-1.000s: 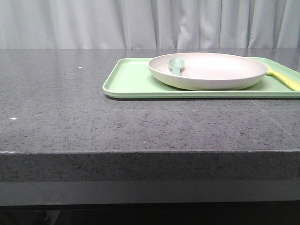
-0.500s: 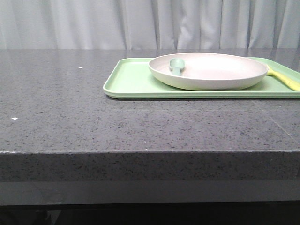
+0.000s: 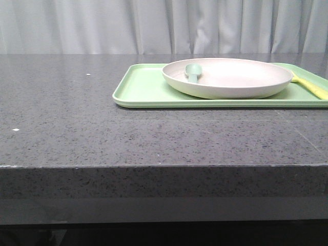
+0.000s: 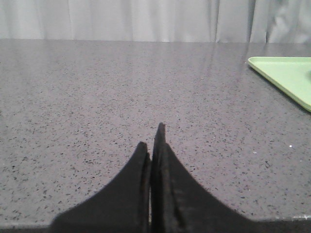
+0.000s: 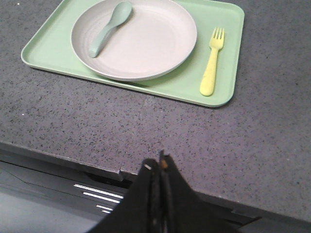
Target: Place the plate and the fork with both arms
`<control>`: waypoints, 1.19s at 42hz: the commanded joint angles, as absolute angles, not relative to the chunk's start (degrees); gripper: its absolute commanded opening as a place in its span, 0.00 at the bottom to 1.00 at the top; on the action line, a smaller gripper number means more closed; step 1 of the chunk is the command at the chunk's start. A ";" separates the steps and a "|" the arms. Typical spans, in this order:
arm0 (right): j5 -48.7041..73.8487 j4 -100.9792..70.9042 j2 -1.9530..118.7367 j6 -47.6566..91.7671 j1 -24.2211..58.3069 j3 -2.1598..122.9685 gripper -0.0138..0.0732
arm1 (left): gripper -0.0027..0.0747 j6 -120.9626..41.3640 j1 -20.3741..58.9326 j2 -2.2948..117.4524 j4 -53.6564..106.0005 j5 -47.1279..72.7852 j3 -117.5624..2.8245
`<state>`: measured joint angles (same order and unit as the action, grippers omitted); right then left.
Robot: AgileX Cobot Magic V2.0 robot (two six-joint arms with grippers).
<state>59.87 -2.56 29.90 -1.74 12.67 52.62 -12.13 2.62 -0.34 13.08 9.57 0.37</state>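
Note:
The off-white plate [image 3: 230,82] sits on a light-green tray [image 3: 143,89] at the table's right back; it also shows in the right wrist view [image 5: 146,46]. The yellow fork [image 5: 211,70] lies on the tray beside the plate, tines pointing away from my right gripper; its handle shows at the front view's right edge [image 3: 312,86]. My right gripper [image 5: 158,165] is shut and empty, over the table's front edge, well short of the tray. My left gripper [image 4: 151,141] is shut and empty above bare table, left of the tray's corner [image 4: 286,77]. Neither gripper shows in the front view.
A pale blue-green spoon [image 5: 108,29] lies in the plate, also seen in the front view [image 3: 193,72]. The dark speckled table [image 3: 77,128] stretches left of the tray. Grey curtains [image 3: 102,25] hang behind. The table's front edge [image 5: 73,160] lies under my right gripper.

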 commanded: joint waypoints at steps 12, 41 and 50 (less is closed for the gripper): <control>56.35 -2.37 30.27 -1.12 12.79 53.99 0.08 | 0.01 1.89 2.07 -1.66 2.15 -0.84 0.51; 56.35 -2.37 30.27 -1.12 12.79 53.99 0.08 | 0.01 1.89 2.07 -1.66 2.02 -1.63 0.51; 56.35 -2.37 30.27 -1.12 12.79 53.99 0.08 | 0.01 1.89 2.07 -1.66 2.02 -1.63 0.51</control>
<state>59.87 -2.56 29.90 -1.74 12.67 52.62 1.36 2.16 -0.34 1.88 3.20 0.37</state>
